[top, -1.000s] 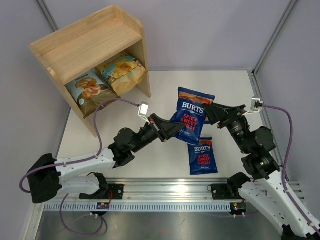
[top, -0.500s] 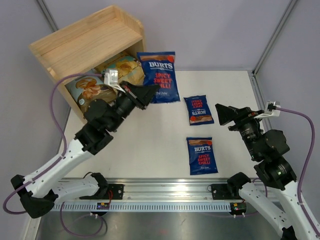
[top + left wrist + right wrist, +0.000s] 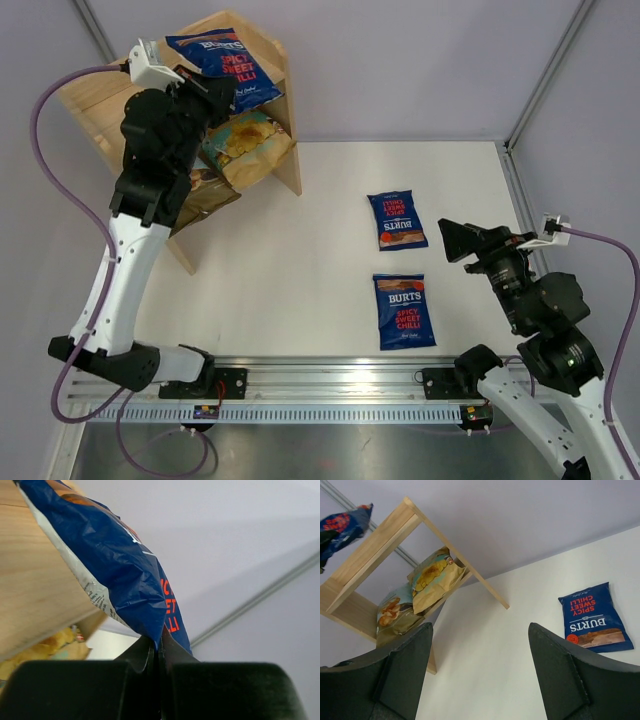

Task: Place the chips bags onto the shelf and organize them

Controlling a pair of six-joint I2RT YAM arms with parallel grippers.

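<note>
Three dark blue glossy Burts bags (image 3: 396,220) (image 3: 404,310) (image 3: 225,62): two flat on white table (image 3: 300,260), third held at light wooden shelf's (image 3: 288,125) top.
Two larger bags (image 3: 245,145) (image 3: 392,611): tan-yellow and, half hidden by arm, pale blue; lower tier.
Left gripper (image 3: 159,647): jaws pinching third bag's edge.
Right gripper (image 3: 480,630): jaws spread, empty.

**Top view.** The left arm (image 3: 150,170) covers most of the Cassava bag (image 3: 207,192) on the lower tier; only its right part shows. Whether the dark blue bag (image 3: 225,62) rests on the top of the shelf (image 3: 291,120) or hangs just above it cannot be told. The right arm (image 3: 560,350) runs off the near right corner.

**Left wrist view.** The left gripper (image 3: 159,650) pinches that bag's edge. The top left corner cuts the bag off, and its lettering shows only in fragments. The tan bag (image 3: 47,647) is a blurred yellow patch.

**Right wrist view.** The right gripper (image 3: 480,630) is spread wide, and the bottom edge cuts off its fingers. The left finger hides the Cassava bag's lower end. The left edge cuts the dark blue bag.
</note>
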